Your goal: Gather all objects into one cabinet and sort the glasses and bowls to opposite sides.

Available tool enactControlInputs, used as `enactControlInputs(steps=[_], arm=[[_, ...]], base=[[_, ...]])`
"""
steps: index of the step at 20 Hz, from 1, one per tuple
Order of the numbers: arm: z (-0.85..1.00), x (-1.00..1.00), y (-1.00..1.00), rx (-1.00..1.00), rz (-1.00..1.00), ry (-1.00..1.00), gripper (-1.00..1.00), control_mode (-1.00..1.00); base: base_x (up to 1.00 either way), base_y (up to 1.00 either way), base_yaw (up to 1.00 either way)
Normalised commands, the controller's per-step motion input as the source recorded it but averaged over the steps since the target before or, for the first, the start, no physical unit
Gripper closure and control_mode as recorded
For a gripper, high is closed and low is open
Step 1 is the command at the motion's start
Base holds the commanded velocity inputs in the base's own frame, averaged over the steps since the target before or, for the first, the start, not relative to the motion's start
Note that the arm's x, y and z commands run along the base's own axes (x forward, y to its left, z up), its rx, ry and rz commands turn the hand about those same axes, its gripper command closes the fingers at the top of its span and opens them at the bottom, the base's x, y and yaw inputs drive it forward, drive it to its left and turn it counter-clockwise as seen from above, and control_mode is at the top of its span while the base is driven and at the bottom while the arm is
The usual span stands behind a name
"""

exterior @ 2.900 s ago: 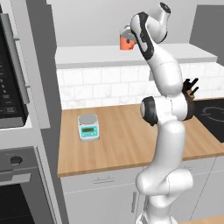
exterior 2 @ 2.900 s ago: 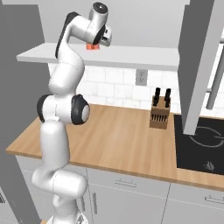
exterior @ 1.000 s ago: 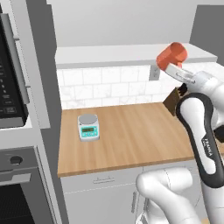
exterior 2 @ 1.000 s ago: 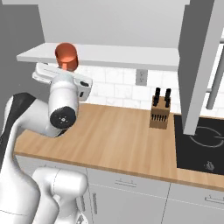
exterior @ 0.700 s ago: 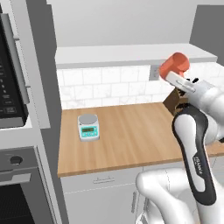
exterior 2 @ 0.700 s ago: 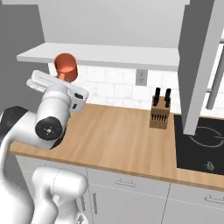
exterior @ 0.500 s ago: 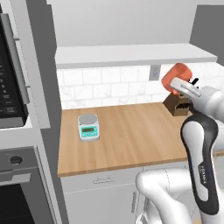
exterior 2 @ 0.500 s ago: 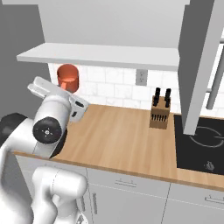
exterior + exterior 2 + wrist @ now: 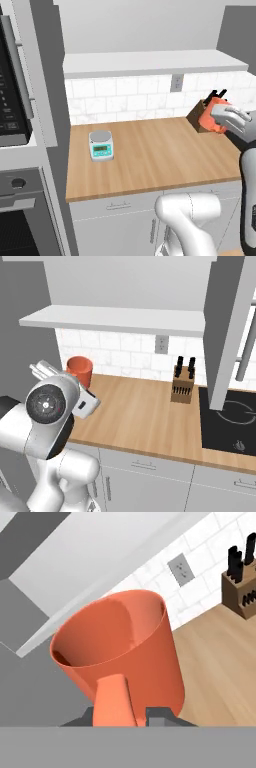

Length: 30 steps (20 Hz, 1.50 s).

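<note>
My gripper [image 9: 117, 717] is shut on the handle of the orange mug [image 9: 120, 657], which fills the hand view, mouth tilted up and empty. In the left base view the orange mug [image 9: 214, 114] hangs over the right end of the wooden counter, in front of the knife block, with my gripper [image 9: 223, 116] at its right side. From the right base view the orange mug [image 9: 80, 370] peeks over my arm near the counter's left end. The cabinet's pale shelf board [image 9: 150, 62] runs above, bare where it shows. The blue cup, beige mug and brown bowl are out of view.
A knife block [image 9: 182, 383] stands against the tiled wall beside a black cooktop [image 9: 230, 416]. A small kitchen scale [image 9: 101, 145] sits on the counter's left part. A microwave [image 9: 12, 90] and an oven column wall off the left side.
The arm has swung away from the shelf and come down with the orange mug, from shelf height to a lower point still well above the counter.
</note>
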Motion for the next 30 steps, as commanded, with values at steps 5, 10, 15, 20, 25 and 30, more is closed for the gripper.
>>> enactControlInputs(steps=[5,10,15,20,25,30], arm=[[-0.38,-0.57,0.02,-0.08,-0.04,0.0,1.0,-1.0],[-0.4,-0.59,-0.05,-0.2,-0.19,-0.04,1.0,-1.0],[-0.26,-0.18,-0.02,-0.01,-0.28,0.0,1.0,-1.0],[-0.36,-0.07,0.0,-0.04,-0.2,0.01,1.0,-1.0],[-0.25,0.0,0.0,-0.03,-0.35,0.0,1.0,-1.0],[-0.01,-0.04,0.06,0.0,-0.08,0.01,1.0,-1.0]], base=[[0.0,0.0,0.0],[0.0,0.0,0.0],[0.0,0.0,0.0],[0.0,0.0,0.0],[0.0,0.0,0.0],[0.0,0.0,0.0]])
